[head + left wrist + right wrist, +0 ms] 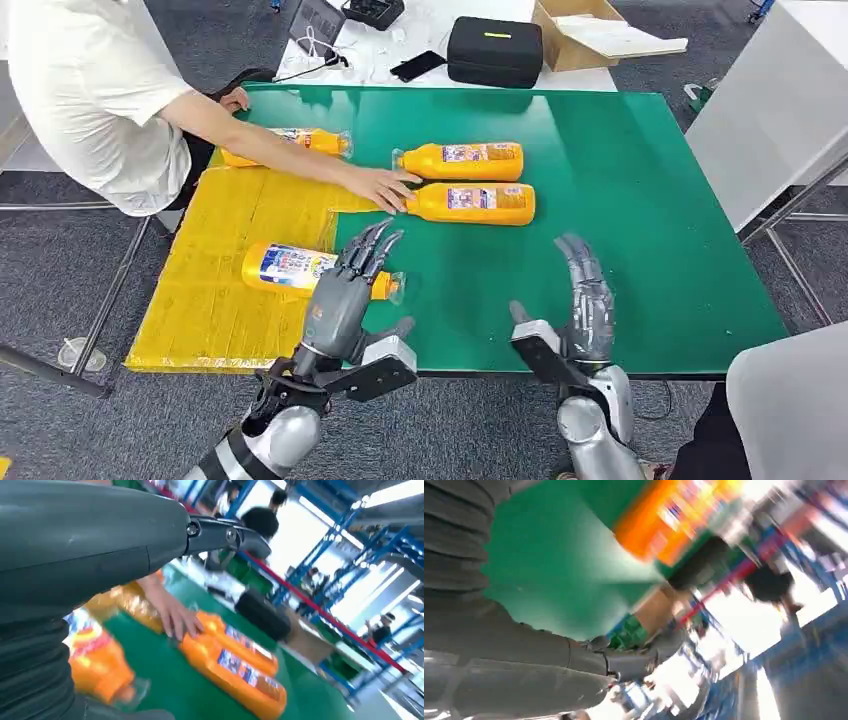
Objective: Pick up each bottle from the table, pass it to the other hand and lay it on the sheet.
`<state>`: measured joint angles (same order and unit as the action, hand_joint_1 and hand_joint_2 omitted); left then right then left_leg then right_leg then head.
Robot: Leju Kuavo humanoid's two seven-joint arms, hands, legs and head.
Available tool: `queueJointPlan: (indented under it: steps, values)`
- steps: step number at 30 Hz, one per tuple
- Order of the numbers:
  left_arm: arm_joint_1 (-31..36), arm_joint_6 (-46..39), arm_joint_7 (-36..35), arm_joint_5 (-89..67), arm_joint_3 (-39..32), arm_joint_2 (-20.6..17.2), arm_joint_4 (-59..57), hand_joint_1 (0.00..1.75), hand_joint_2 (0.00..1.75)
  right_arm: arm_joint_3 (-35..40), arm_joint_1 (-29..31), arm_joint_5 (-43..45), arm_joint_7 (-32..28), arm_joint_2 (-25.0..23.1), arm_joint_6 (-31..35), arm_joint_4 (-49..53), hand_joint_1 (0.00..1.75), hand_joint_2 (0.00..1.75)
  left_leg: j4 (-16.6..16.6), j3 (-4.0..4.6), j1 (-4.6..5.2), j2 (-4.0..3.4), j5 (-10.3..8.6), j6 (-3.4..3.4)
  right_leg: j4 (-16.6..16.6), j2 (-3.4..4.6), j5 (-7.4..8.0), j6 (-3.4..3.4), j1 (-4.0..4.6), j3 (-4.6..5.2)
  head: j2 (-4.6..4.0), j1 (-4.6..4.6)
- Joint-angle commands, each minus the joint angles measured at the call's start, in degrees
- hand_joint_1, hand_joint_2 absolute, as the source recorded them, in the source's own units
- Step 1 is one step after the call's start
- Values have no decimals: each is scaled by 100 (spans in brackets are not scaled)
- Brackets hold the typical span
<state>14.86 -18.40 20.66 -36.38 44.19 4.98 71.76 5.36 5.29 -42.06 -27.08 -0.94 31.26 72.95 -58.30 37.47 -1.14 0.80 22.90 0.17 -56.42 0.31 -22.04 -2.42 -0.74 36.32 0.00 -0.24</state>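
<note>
Four orange bottles lying flat, two (286,141) (318,270) on yellow sheet (200,290), two (460,161) (472,203) on table (640,200)

Person in a white shirt (85,95) at the table's left edge, one arm stretched across the green table (640,210), hand (380,187) on an orange bottle. Beyond the far edge, a white surface with a black zipped case (494,50), a dark phone (417,66), white cables (318,45) and an open cardboard box (580,30) — all close together. White cabinet (770,110) to the right, on metal legs. Grey carpet floor (60,280) below, a clear cup (72,352) resting on it near a table leg. Left wrist view: blue steel racking (350,540) and people standing far behind — blurred.
</note>
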Motion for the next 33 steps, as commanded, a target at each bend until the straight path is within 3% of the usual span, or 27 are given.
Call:
queueJointPlan:
  steps: [1,6,19,21,23,25,29,33]
  values:
    - [-348,402,471,1678,234,420,91,0,175,497,1966,-824,451,899,-443,-3235,0,175,-1,-36,8,-35,13,14,7,27,0,3,-4,-31,0,0]
    - [-291,453,464,1936,249,409,105,0,175,590,2058,-927,529,883,-471,-3386,0,175,0,-25,9,-7,-1,19,5,2,4,-6,-5,-27,0,2]
    - [-159,88,505,1850,347,329,212,0,175,1051,2172,-1106,475,759,-486,-3418,0,175,-1,-24,7,-13,1,18,-1,9,3,-5,-3,-21,0,-2]
    - [-154,86,507,1848,350,318,169,0,175,1100,2195,-1086,521,749,-639,-3443,0,175,2,-11,7,-7,-5,16,1,6,8,-8,-6,-10,0,-2]
    - [-123,110,507,1853,359,336,120,0,175,1330,2452,-1159,978,833,-1485,-3816,0,175,0,-16,9,-12,-2,16,0,10,6,-6,-5,-14,0,-2]
    - [-82,135,502,1871,386,358,90,0,175,1432,2675,-1123,1244,846,-1919,-4197,0,175,-2,-21,12,-16,0,17,-4,11,4,-4,-7,-17,2,-2]
    - [-48,158,490,1881,415,380,56,0,175,1456,2864,-1095,1433,826,-2149,-4520,0,175,0,-15,8,-8,-5,15,1,7,8,-7,-5,-12,0,-2]
    - [31,166,407,1898,463,453,-41,0,175,1683,3170,-1273,2033,763,-2537,-4816,0,175,1,-43,10,-22,-1,18,1,4,4,-2,-5,-35,0,-2]
